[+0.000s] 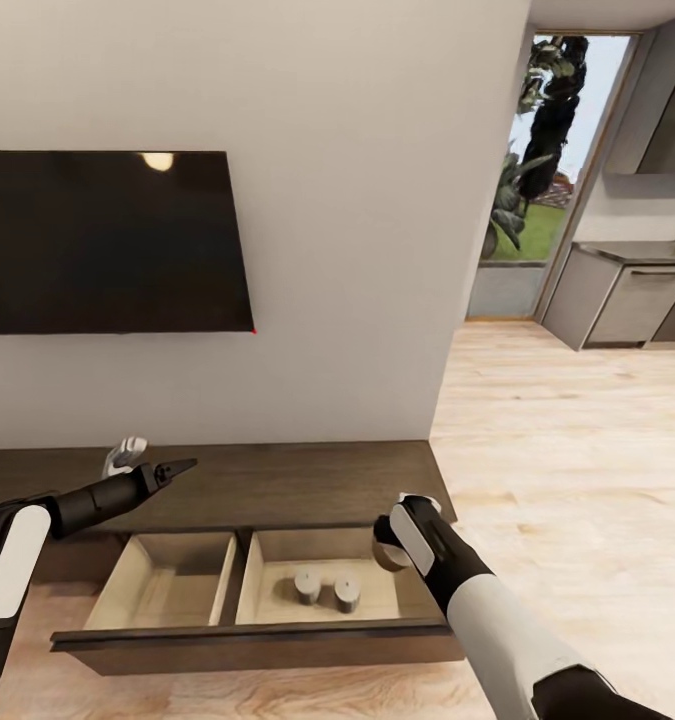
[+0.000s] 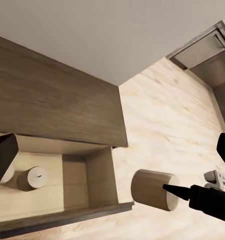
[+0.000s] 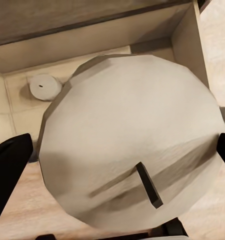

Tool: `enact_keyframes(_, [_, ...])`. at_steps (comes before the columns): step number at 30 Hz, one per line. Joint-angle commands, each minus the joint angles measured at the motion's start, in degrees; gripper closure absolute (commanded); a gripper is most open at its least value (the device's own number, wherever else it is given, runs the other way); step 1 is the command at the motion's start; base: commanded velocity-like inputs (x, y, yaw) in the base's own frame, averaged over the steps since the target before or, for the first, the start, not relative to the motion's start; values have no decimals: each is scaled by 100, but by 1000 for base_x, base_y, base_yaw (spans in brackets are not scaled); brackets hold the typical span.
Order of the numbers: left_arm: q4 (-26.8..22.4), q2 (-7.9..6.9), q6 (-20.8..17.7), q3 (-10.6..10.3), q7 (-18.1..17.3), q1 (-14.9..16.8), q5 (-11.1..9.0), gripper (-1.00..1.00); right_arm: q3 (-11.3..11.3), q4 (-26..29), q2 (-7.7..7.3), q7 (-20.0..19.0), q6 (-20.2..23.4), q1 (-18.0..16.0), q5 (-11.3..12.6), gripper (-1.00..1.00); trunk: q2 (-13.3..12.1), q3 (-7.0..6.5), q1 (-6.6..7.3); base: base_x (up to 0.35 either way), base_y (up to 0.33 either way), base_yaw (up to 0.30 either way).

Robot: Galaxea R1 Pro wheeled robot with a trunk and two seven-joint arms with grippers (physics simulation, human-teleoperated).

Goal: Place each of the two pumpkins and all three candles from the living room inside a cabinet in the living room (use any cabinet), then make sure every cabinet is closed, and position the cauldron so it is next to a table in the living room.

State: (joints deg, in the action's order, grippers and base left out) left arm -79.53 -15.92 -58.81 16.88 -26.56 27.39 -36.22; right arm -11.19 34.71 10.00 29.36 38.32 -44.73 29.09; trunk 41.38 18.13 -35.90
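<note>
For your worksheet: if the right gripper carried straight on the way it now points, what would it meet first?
The right gripper, shut on a candle, points down into the open cabinet drawer. Probably the drawer's pale floor beside the two candles already there; depth is unclear.

The held candle (image 3: 130, 145) hides most of the drawer (image 3: 185, 42) floor beneath. One drawer candle (image 2: 7, 172) sits partly behind the left fingertip (image 2: 2, 155). The television (image 1: 107, 240) is cut off at the frame edge.
</note>
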Motion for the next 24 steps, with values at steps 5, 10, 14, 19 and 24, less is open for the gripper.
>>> enact_keyframes(5, [0,1,-19,8,-42,8,28,-100,-26,-7,0,53,13,-9,48,100,6,8,-3,190,49,0])
enact_keyframes(10, [2,1,-10,8,-38,9,28,-100,-31,-15,0,53,47,-15,56,100,6,8,-3,170,-26,0])
enact_keyframes(14, [2,1,-15,8,-42,6,28,-100,-33,-19,0,53,67,-40,61,100,6,8,-3,67,-70,0])
enact_keyframes(19, [2,1,-9,8,-40,4,28,-100,-39,-22,0,53,129,-44,68,100,6,8,-3,118,31,0])
enact_keyframes(24, [4,1,-16,8,-42,5,11,-100,-41,-23,0,53,178,-44,70,100,6,8,-3,86,16,0])
